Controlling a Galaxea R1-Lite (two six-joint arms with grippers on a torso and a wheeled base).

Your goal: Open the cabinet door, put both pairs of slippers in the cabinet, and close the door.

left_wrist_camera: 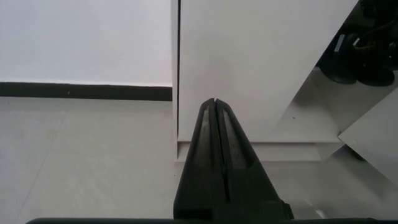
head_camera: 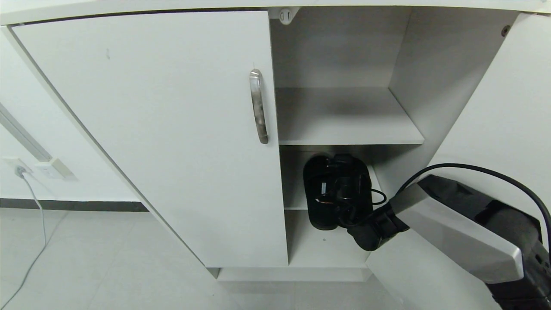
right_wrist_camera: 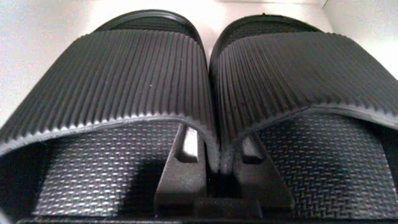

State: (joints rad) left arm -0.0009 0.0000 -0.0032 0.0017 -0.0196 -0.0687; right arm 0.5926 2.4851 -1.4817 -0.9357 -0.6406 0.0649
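**Slippers held inside the lower compartment**

The right arm [head_camera: 452, 224] reaches into the cabinet [head_camera: 400, 64] below the shelf [head_camera: 344, 116]. Its right jaws are clamped on a pair of black slippers [head_camera: 320, 193]. In the right wrist view, one jaw sits inside each slipper, pressing the two inner side walls together. The slippers lie side by side, soles down. I cannot tell whether they touch the compartment floor [head_camera: 318, 254].

The right door [head_camera: 508, 107] stands open. The left door [head_camera: 150, 129], with its metal handle [head_camera: 258, 105], is closed.

The left jaws are pressed together, holding nothing, above the floor tiles [left_wrist_camera: 87, 162] in front of the cabinet base.
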